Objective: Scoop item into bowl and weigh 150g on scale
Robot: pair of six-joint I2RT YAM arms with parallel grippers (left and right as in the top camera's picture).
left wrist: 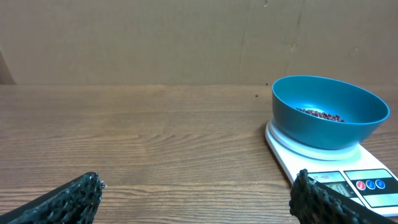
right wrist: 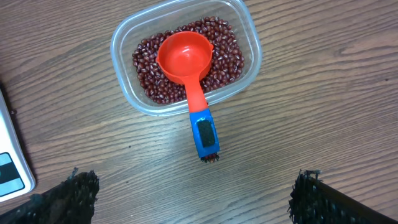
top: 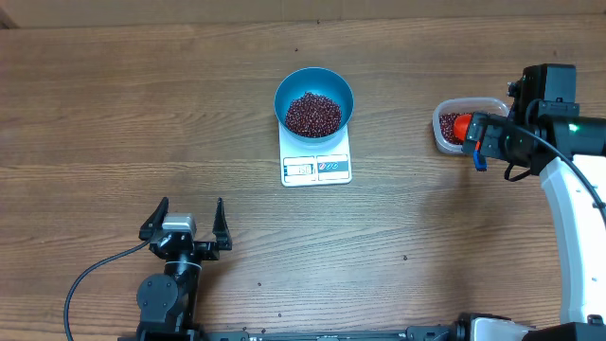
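Beans (top: 313, 114) in two lots. Fair mound in the bowl (top: 284, 90) at mid desk (top: 95, 114), bowl seated on the scale (top: 316, 169). Remainder at far right in the clear container (right wrist: 121, 68).

Progress, left to right.
- Left claw (top: 190, 205): raised at front-left, fingers spread wide, holding nothing, well apart from the scale.
- Middle: scooping judged well along, going by the load in the bowl. Display too small to read, so cannot say whether the target weight is met.
- Right: orange scoop (right wrist: 185, 57) lying empty on the container's beans, blue handle out over the rim. Right claw (right wrist: 196, 186) spread wide just short of that handle, gripping nothing.
- Judged either done or between scoops. Possibly left: a top-up or a take-out, then a check of the display.

Edges and room, left to right.
- Left half of desk: bare wood, ample free run for the left arm.
- Back edge meeting a brown board wall, well behind the bowl.
- Bowl about as wide as the scale, covering its rear part. Buttons and display uncovered at the front.
- Between scale and container: an open lane, enough for carrying a loaded scoop across.
- Container near the right side of the overhead view, right arm close beside it. Handle end poking past the rim, easy to nudge. Cannot tell whether its tip touches the desk.
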